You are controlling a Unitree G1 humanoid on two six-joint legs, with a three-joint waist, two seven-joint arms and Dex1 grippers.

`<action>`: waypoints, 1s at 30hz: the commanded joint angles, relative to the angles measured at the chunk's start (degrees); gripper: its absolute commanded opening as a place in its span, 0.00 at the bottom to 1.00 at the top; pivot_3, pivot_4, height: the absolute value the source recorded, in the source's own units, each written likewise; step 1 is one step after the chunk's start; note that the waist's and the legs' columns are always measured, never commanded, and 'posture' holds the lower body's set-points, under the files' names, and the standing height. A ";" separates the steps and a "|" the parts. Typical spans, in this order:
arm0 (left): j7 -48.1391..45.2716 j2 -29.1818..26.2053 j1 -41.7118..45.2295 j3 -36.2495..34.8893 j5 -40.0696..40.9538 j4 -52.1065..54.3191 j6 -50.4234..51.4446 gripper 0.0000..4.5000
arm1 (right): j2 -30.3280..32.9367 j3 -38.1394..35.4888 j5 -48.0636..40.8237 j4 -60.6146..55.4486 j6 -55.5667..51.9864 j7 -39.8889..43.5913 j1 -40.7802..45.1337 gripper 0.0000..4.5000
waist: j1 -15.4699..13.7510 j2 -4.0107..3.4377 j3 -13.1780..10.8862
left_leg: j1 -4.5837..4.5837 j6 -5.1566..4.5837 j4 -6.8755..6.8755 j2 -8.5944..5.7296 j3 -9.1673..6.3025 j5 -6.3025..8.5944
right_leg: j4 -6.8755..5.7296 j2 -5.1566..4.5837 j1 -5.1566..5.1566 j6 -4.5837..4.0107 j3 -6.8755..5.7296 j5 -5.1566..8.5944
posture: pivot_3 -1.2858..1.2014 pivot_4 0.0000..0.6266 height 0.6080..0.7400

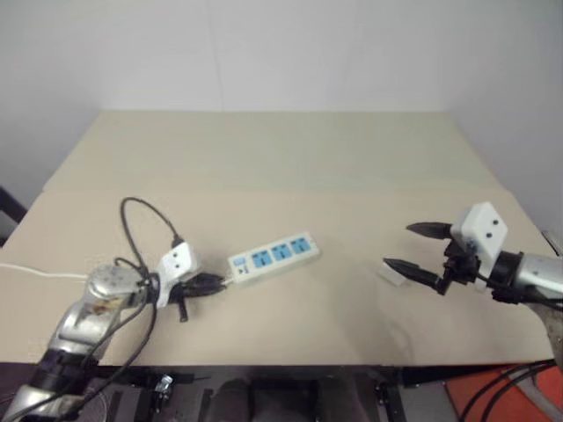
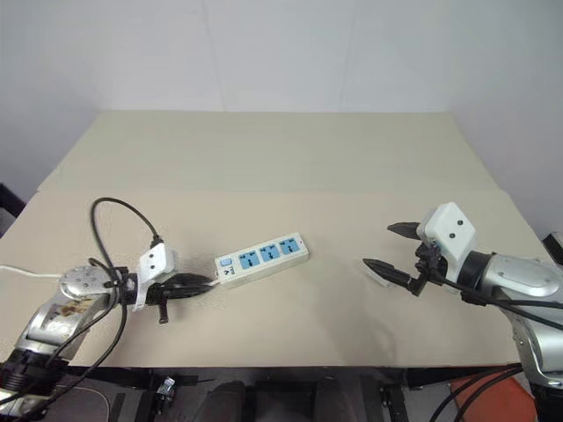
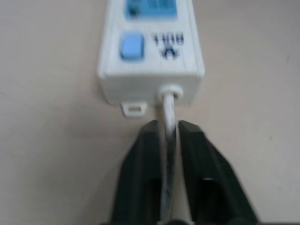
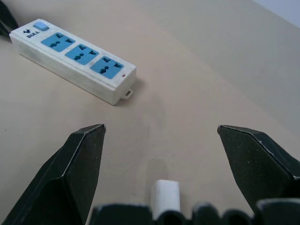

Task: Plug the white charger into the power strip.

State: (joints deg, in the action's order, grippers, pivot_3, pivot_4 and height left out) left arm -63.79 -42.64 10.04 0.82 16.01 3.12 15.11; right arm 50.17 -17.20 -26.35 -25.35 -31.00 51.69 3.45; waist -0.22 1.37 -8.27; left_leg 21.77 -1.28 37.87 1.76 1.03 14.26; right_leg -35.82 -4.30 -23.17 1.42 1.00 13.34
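The power strip (image 1: 273, 256), a long white bar with three blue sockets and a blue switch (image 3: 131, 46), lies slanted on the tan table left of centre. Its thin white cord (image 3: 168, 140) leaves the switch end and runs between the two black fingers of my left gripper (image 1: 215, 282), which is shut on the cord just behind the strip. The white charger (image 1: 393, 274), a small white block, lies on the table at the right. My right gripper (image 1: 398, 246) hovers well above it, open, its fingers spread to either side of the charger (image 4: 165, 196) and pointing toward the strip (image 4: 75, 58).
A black cable (image 1: 141, 220) loops over the table beside my left wrist. A thin white cord (image 1: 35, 272) trails off the table's left edge. The table's front edge (image 1: 290, 362) runs close below both arms. A red object (image 1: 501, 396) sits below the table at the right.
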 commanded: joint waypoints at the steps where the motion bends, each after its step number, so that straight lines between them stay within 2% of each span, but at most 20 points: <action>1: 0.14 1.91 0.47 -4.04 5.17 4.19 -2.09 0.41 | -0.17 -0.84 -0.86 -0.70 1.45 -0.16 1.03 1.00 | -0.28 0.00 0.00 | 0.01 0.00 0.00 -0.01 0.00 0.00 | 0.02 0.00 0.00 -0.01 -0.01 0.00 | 0.52 0.24 1.00; 4: 0.03 4.63 1.15 -4.82 7.67 4.05 -3.42 0.62 | -0.32 -0.55 -0.85 -0.61 1.43 -0.26 1.21 1.00 | -0.34 -0.01 0.00 | 0.07 0.00 0.00 -0.06 0.01 0.00 | 0.05 0.02 -0.04 -0.04 0.00 -0.02 | 0.52 0.24 1.00; 9: 0.07 8.89 4.35 -2.14 4.96 -2.27 -9.68 0.95 | -0.97 -0.06 -0.98 -0.52 1.23 -0.80 2.07 1.00 | -0.37 0.00 0.00 | 0.07 0.00 0.00 -0.09 0.01 0.00 | 0.04 0.03 -0.02 -0.04 0.00 -0.03 | 0.52 0.24 1.00; 10: -0.15 9.35 5.38 -1.24 3.62 -4.53 -11.35 0.99 | -1.05 0.05 -0.94 -0.47 1.16 -0.85 2.30 1.00 | -0.37 0.00 0.00 | 0.06 0.00 0.01 -0.09 0.01 0.00 | 0.04 0.06 -0.01 -0.04 0.00 -0.03 | 0.52 0.24 1.00; 18: -3.27 11.40 9.89 3.23 0.08 -15.87 -15.72 0.99 | -1.05 -0.80 -1.41 -1.32 0.51 -1.04 2.19 1.00 | -0.17 0.00 0.00 | 0.10 -0.01 0.01 -0.08 0.01 0.00 | 0.08 0.09 -0.02 -0.04 0.02 -0.03 | 0.52 0.24 1.00; 30: -1.11 13.84 8.08 5.61 -3.29 -21.58 -18.09 0.99 | -0.21 -1.03 -3.24 -2.57 -0.36 -1.07 2.19 1.00 | -0.29 0.00 0.01 | 0.08 -0.01 0.01 -0.08 -0.01 0.00 | 0.04 0.08 -0.02 -0.04 0.01 -0.03 | 0.52 0.24 1.00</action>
State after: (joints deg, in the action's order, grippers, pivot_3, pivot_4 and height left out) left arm -65.86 -29.02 18.77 6.06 14.06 -16.84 -1.76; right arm 49.09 -16.44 -28.35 -25.97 -31.25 50.90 4.56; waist -0.52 1.37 -8.27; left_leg 21.84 -1.29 37.88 1.68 1.02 14.26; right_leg -35.79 -4.21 -23.19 1.38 1.01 13.31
